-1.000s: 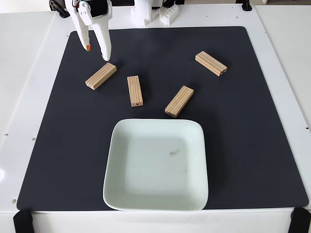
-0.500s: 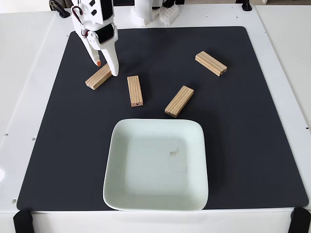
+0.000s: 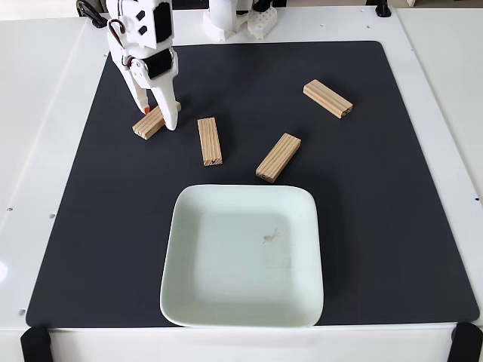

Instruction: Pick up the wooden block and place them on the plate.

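Observation:
Several alike light-wood blocks lie on the black mat in the fixed view. My white gripper (image 3: pixel 159 119) has come down over the leftmost wooden block (image 3: pixel 146 126), open, with one finger on each side of it; the block's upper end is hidden behind the fingers. Further wooden blocks lie at centre-left (image 3: pixel 210 141), at centre (image 3: pixel 278 157) and at the upper right (image 3: pixel 327 99). The square mint-green plate (image 3: pixel 226 290) sits at the front of the mat with nothing on it but a small dark scuff.
The black mat (image 3: pixel 392 226) covers most of the white table. The arm's white base (image 3: pixel 223 19) stands at the far edge. Bare mat lies to the left and right of the plate.
The gripper has come down and forward from above the mat's far left corner until its fingers straddle the leftmost block. No block has moved.

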